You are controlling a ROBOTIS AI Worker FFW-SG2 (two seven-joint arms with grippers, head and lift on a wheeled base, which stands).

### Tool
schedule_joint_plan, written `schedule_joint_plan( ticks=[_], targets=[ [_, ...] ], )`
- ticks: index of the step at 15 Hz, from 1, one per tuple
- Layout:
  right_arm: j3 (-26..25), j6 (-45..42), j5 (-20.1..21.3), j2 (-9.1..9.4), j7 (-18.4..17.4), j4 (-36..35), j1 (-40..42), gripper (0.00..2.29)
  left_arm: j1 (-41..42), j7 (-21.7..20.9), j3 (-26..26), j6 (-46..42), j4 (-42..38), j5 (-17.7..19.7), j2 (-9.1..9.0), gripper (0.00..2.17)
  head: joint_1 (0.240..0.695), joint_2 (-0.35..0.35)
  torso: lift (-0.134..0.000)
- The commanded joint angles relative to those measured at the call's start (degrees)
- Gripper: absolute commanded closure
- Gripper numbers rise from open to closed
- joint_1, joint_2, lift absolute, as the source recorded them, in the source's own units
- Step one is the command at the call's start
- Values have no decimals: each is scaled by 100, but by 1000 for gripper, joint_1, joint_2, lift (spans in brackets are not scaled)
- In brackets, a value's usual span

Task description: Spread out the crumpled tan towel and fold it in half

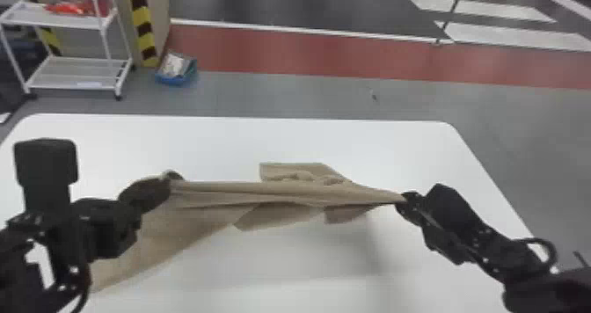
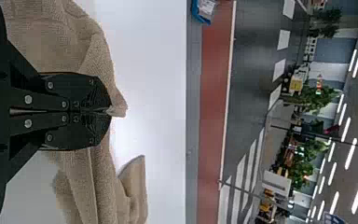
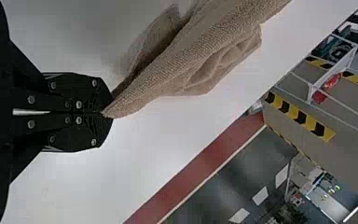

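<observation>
Well, from where I stand the likeliest trouble is a slipped corner. The tan towel (image 1: 281, 190) is drawn out between the two arms over the white tabletop (image 1: 176, 140), its upper band pulled fairly straight and the rest sagging in loose folds. The right end effector (image 3: 107, 113) is closed on just a narrow gathered point of cloth, so a hard tug sideways could pull that tip free and let the whole side drop into a heap. The left end effector (image 2: 109, 111) is nipped shut on the other side, a small tuft poking out past its fingertips; that grip looks a little safer to me.

Then there's the bunching. Beyond the taut band a rumpled flap sticks out on the far side, while more flaps dangle on the near side. If the arms simply lower it like that, I'd expect the far flap to get trapped underneath and the fold to come out crooked. The long drape falling beside the left arm could drag or snag too, if that arm swings in close. To my eye it's at the spreading stage, with the halving fold undone.
</observation>
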Motion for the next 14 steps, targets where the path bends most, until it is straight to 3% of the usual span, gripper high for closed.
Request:
schedule_joint_plan(
  ticks=[1,2,4,6,8,9,12,14],
  targets=[
    [65,-12,529,-173,153,-21,-53,1669,72,130,170,-119,-51,422,-1,1436,695,-177,-124],
    [74,-29,696,-235,425,-109,53,1669,371,235,329,-365,-139,624,17,1436,695,-179,-124],
    [83,-64,899,-516,619,-162,492,1669,1144,226,707,-1209,-16,1098,26,1436,695,-176,-124],
    [83,-64,934,-665,786,-144,677,1629,1628,191,865,-1736,151,1248,26,1436,695,-171,-124],
    [91,6,881,-736,777,-162,703,610,1830,191,935,-2000,187,1336,17,1436,695,-163,-124],
    [91,41,881,-727,724,-153,677,397,1856,200,944,-2088,169,1353,8,1436,695,-160,-124],
    [197,111,863,-683,3,84,545,397,1865,191,979,-2123,81,1424,8,1436,695,-157,-124],
    [232,94,828,-657,-155,163,510,397,1865,218,979,-2106,-59,1424,8,1436,695,-166,-124]
  ],
)
